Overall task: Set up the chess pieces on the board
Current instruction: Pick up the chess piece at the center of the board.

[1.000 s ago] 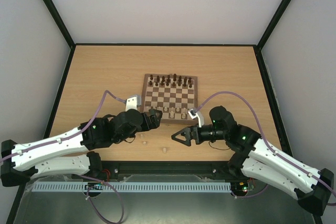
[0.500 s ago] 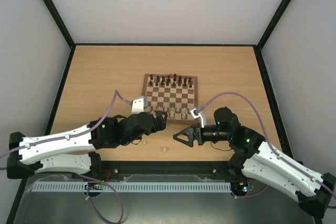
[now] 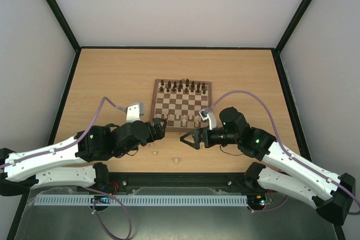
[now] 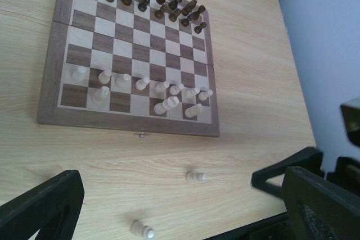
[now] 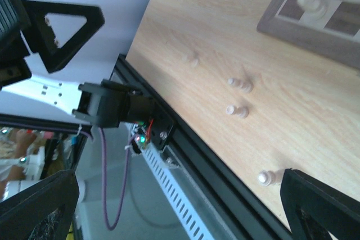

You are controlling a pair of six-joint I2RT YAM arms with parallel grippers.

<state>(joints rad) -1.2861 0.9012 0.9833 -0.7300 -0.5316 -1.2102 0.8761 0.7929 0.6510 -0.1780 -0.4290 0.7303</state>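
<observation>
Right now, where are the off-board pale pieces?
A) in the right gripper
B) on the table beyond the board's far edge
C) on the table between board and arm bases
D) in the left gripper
C: the loose pale pieces lie on the bare table just off the near border of the board.

Bare tabletop (image 4: 112, 155) lies between the left gripper's (image 4: 181, 198) wide-open jaws, broken only by two loose pale chess pieces (image 4: 196, 177). The board's (image 4: 129, 121) border lies ahead, and the right gripper (image 3: 188, 139) crowds the right finger. Between the right jaws, one such piece stands near the right finger.
</observation>
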